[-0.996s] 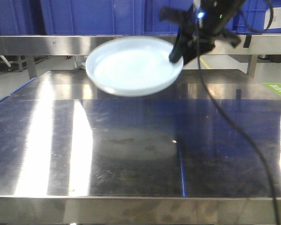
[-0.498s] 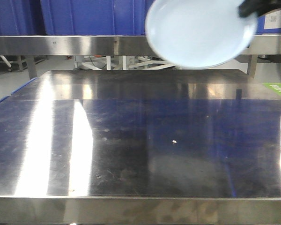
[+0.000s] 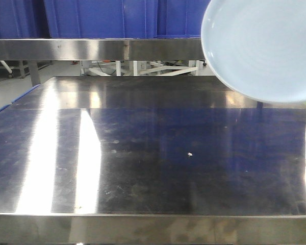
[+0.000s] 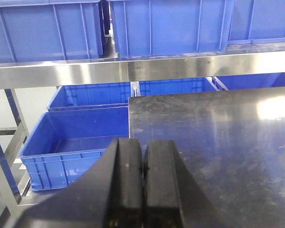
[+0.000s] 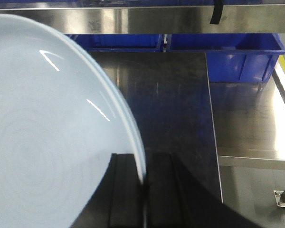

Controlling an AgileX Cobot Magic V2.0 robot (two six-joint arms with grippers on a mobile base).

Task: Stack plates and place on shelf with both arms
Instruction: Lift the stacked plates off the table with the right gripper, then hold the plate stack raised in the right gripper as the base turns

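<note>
The right claw (image 5: 145, 166) is seen clamped on the rim of a pale blue-white plate (image 5: 42, 133). The rim is pinched between the two black fingers (image 5: 126, 190), which are drawn in tight against it. From the grip, the plate is spread out to the claw's left and upward at a steep tilt, and nearly the whole left half of the right wrist view is filled by it. Whether a single plate or a stacked pair is held cannot be told.

The plate is carried clear of the steel tabletop (image 5: 171, 104), which is seen below and ahead of this claw. Beyond the tabletop, further ahead of the claw, the shelf rail (image 5: 147, 19) is stretched across the view, and a black strip (image 5: 217, 12) is hung over it to the claw's right. Blue crates (image 5: 237, 59) are seen beneath that rail. In the front view the plate is shown large at the upper right, cut off by the frame edge and overlapping the rail; the claw itself is not shown there.

The left claw (image 4: 143, 147) is held closed, its two fingers pressed together with nothing between them. The tabletop's corner is seen ahead and to its right, the shelf rail ahead and above, and blue crates ahead to its left and lower down.
</note>
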